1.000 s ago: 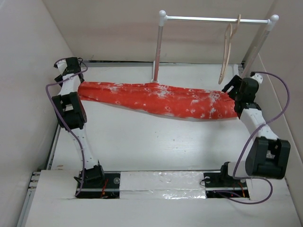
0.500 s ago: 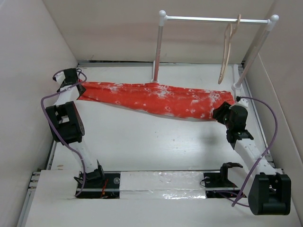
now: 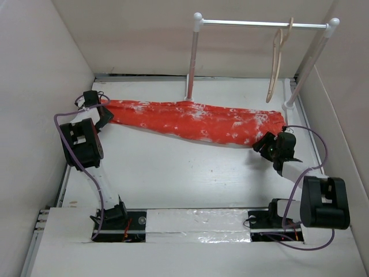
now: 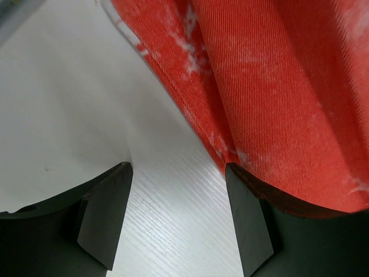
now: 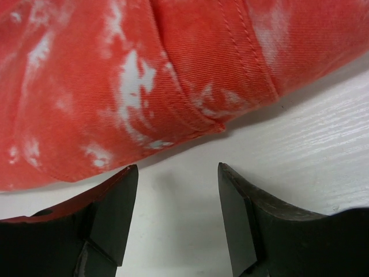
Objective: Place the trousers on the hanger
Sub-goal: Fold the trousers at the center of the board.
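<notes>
1. The trousers point(image 3: 193, 122) lie stretched out on the table point(image 3: 173, 173).
2. The hanger point(image 3: 277, 63) hangs on the rail point(image 3: 259, 23).
3. The left claw point(image 4: 176, 196) gapes at their left end, gripping nothing.
4. The right claw point(image 5: 177, 196) gapes just off their right end, empty.

Bright, soft, even light from above; shadows are faint.

The white surface point(image 3: 190, 173) is evenly lit, with only a thin soft shadow along the near edge of the trousers point(image 3: 190, 122) and a patch of glare on the glossy strip point(image 3: 196, 222) at the near edge. The top view is sharp. In the wrist views the cloth weave reads clearly, while the left tool point(image 4: 176, 173) and the right tool point(image 5: 177, 170) are dark, nearly featureless shapes.
</notes>
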